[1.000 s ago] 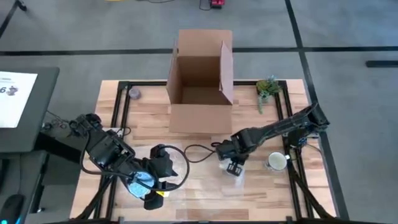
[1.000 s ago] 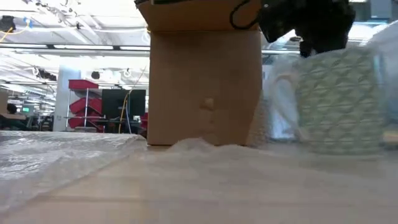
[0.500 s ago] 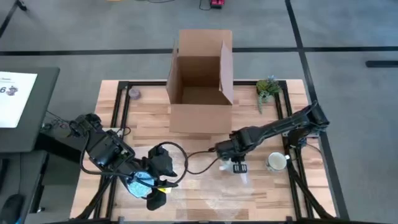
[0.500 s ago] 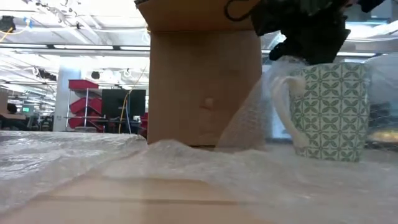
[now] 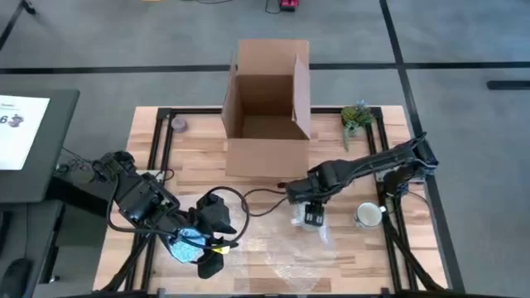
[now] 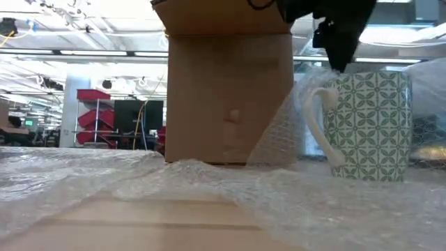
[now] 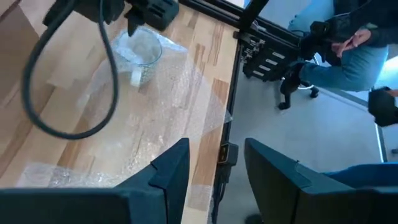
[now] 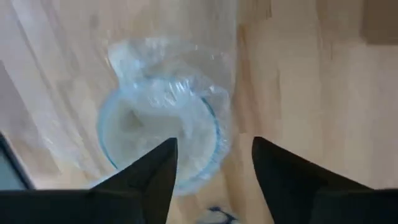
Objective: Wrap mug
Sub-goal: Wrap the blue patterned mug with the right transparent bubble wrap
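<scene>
While right pincer [image 5: 310,217] gapes above mug [image 6: 362,125], bubble wrap [image 6: 209,188] alongside

Right tool [image 5: 311,217] hangs over the middle of the table [image 5: 265,165], fingers apart, directly above the mug [image 6: 368,125]. Mug stands upright on the bubble wrap [image 5: 281,248], which spreads from under the tool toward the table's front edge and partly rises against the mug's side. Cardboard box [image 5: 267,108] sits behind the tool, at the table's back middle. A second cup [image 5: 368,216] is to the tool's right, near the table's right edge. Small plant [image 5: 357,117] is behind and right of the tool, beside the box. Left tool [image 5: 210,258] is well to the left, at the front-left table corner, fingers apart, over the bubble wrap's left end.
</scene>
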### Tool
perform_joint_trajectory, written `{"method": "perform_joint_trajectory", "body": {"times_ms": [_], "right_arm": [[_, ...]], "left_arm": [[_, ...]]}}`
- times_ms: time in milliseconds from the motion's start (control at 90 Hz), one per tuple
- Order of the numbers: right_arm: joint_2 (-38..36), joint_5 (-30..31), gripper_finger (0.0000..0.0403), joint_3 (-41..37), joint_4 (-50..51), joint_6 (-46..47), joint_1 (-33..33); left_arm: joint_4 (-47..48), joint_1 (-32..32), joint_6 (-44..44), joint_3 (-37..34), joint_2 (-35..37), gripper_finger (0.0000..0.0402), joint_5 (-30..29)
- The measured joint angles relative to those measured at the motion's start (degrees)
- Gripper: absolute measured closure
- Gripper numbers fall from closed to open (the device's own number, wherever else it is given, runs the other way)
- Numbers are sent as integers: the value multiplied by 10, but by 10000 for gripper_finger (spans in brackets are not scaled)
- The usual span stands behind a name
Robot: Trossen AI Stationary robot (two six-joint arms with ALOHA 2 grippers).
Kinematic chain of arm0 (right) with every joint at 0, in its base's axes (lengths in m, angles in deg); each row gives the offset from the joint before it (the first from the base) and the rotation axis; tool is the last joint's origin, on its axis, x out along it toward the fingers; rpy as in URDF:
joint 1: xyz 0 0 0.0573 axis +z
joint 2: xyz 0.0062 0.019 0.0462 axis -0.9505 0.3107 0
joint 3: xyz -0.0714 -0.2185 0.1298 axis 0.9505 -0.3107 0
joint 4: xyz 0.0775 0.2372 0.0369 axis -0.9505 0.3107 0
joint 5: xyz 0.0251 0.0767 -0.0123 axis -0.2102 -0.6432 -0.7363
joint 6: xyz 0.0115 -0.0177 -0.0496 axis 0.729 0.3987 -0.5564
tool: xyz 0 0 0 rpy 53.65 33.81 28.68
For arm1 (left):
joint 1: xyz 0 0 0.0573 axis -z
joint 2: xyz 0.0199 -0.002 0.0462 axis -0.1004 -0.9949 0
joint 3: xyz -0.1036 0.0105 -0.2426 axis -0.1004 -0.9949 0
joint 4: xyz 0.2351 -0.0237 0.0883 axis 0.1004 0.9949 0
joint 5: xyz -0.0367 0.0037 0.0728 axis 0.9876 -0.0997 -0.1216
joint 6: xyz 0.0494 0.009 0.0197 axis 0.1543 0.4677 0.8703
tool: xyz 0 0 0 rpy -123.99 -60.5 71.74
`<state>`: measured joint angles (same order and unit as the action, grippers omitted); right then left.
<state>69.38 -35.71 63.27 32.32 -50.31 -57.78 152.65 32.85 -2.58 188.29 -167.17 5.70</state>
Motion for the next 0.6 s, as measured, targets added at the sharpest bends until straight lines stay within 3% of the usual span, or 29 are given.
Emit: {"method": "perform_joint_trajectory", "body": {"times_ms": [256, 600], "right_arm": [[10, 15, 386, -69, -82, 109, 18], [7, 15, 401, -175, -191, 204, 48]], "left_arm": [[0, 0, 7, 0, 0, 268, -3], [0, 0, 18, 0, 0, 268, -3]]}}
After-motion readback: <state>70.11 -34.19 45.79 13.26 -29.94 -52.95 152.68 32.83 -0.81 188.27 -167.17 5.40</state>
